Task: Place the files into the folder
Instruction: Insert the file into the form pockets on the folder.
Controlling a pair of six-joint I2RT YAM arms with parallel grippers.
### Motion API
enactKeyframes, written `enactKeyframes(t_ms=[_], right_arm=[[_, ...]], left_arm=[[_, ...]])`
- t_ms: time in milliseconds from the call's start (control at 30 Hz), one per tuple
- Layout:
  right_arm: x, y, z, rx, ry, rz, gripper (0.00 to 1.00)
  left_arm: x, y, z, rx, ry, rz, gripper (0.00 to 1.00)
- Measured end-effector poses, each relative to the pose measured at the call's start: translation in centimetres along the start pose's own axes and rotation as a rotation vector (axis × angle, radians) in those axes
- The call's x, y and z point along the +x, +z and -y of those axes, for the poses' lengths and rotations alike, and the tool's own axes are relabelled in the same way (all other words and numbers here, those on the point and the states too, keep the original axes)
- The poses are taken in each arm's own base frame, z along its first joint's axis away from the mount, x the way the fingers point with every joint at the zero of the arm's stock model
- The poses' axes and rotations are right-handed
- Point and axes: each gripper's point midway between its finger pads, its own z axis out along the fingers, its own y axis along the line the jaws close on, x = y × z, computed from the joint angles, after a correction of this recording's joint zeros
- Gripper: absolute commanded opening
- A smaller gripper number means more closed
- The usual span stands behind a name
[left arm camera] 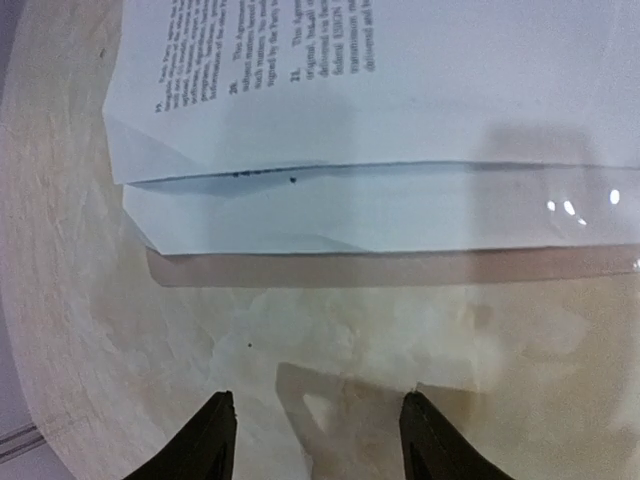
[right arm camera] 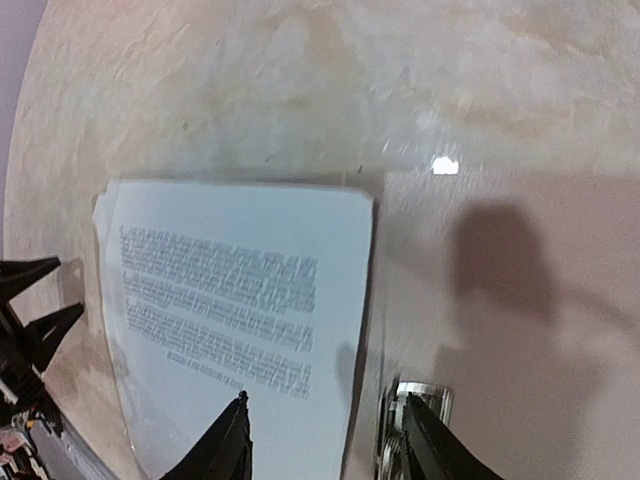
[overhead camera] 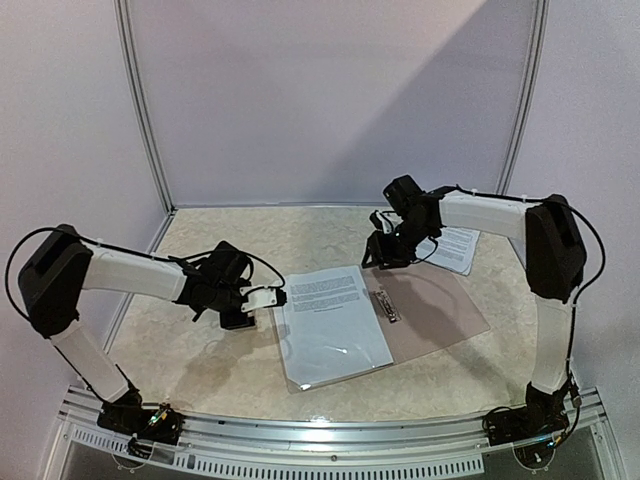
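Note:
The folder lies open in the middle of the table, its tan-brown cover (overhead camera: 440, 310) to the right and its clear plastic side to the left. White printed files (overhead camera: 330, 315) rest on the plastic side. More files (overhead camera: 458, 248) lie at the back right, beside the right arm. My left gripper (overhead camera: 270, 297) is low at the folder's left edge, open and empty; its wrist view shows the files (left arm camera: 400, 90), the glossy plastic (left arm camera: 400, 215) and the open left gripper (left arm camera: 319, 400). My right gripper (overhead camera: 385, 255) hovers above the folder's far edge, open (right arm camera: 326, 400) over the files (right arm camera: 240, 290) and cover (right arm camera: 500, 300).
A metal clip (overhead camera: 386, 305) sits along the folder's spine, seen close to my right finger as the clip (right arm camera: 418, 400). White walls with metal posts enclose the marbled table (overhead camera: 200, 360). An aluminium rail (overhead camera: 330, 435) runs along the near edge.

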Motion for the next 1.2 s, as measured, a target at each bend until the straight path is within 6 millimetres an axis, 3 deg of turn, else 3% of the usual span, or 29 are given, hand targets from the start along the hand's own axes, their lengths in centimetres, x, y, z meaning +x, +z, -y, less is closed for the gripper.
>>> enactKeyframes(t_ms=[133, 333, 733, 1200], right_arm=[[-2.8, 3.9, 1.8, -0.015, 0.017, 0.044, 0.5], [-2.9, 7.7, 2.2, -0.075, 0.036, 0.028, 0.41], [-1.6, 9.2, -0.1, -0.289, 0.094, 0.017, 0.06], [-1.8, 9.6, -1.4, -0.343, 0.14, 0.043, 0.02]], left_arm=[[-0.7, 1.5, -1.9, -0.035, -0.021, -0.001, 0.56], [-1.2, 2.3, -3.2, -0.065, -0.032, 0.014, 0.56], [-2.5, 3.5, -4.6, -0.09, -0.036, 0.039, 0.55], [-2.7, 3.7, -5.0, -0.088, -0.046, 0.047, 0.56]])
